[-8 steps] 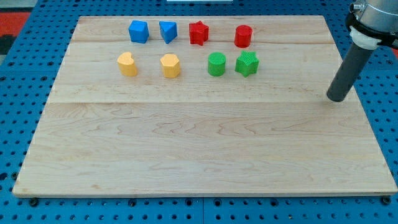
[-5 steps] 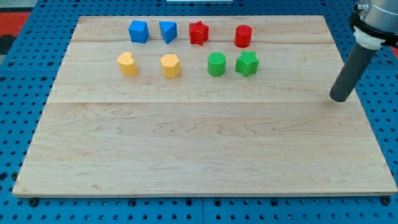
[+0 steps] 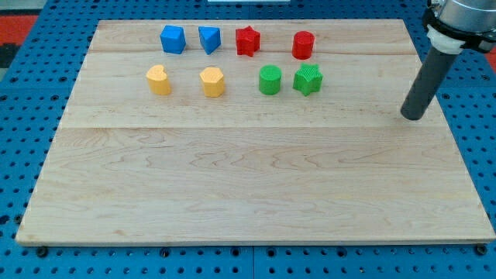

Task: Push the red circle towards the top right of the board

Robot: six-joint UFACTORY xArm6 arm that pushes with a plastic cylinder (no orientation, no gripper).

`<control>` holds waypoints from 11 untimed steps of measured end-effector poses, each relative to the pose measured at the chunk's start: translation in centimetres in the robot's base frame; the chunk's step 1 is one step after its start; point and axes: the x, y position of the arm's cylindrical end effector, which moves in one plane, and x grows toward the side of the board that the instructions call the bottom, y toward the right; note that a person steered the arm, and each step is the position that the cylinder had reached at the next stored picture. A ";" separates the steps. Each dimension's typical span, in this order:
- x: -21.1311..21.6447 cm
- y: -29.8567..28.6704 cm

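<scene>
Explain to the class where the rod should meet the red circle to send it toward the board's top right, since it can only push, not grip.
Meet the red circle on its lower-left wall, pushing up and rightward. It is a short upright cylinder, so an off-centre touch would let it roll aside. My tip sits far to its lower right, so it must first circle round, avoiding the green star just below.

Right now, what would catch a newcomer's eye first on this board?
Eight small coloured blocks sit in two rows near the view's top, with the red circle at the right end of the upper row and the green star just below it. My tip rests apart from all of them, at the board's right edge.
</scene>
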 end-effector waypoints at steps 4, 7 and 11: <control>-7.4 -5.7; -21.3 -9.9; -23.4 -14.2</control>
